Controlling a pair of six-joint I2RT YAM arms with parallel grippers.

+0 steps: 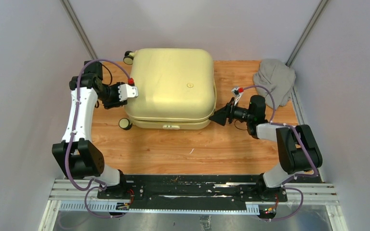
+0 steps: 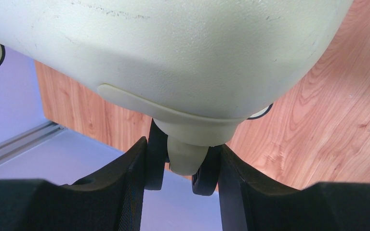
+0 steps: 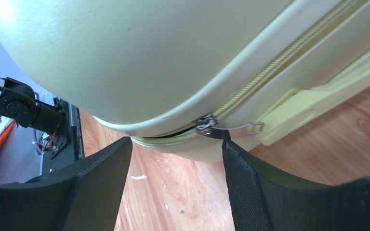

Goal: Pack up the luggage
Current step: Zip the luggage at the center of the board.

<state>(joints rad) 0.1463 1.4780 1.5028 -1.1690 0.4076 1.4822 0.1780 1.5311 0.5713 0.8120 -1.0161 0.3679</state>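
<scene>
A wooden table [image 1: 231,144] stands between grey walls [image 1: 24,72]. The suitcase [image 1: 173,82] lies flat and closed on the far middle of the table, with its wheels [image 1: 125,123] to the left. A grey cloth [image 1: 275,79] lies in the far right corner, apart from it. The left gripper [image 1: 133,91] is at the suitcase's left side, between the two wheels. Its fingers [image 2: 135,163] are half closed and press from both sides on a small cream-and-black part [image 2: 185,156] under the shell; what this part is, I cannot tell. The right gripper [image 1: 216,117] is at the near right corner, wide open and holding nothing. The zipper pull [image 3: 238,129] lies just at the tip of one finger [image 3: 241,168].
</scene>
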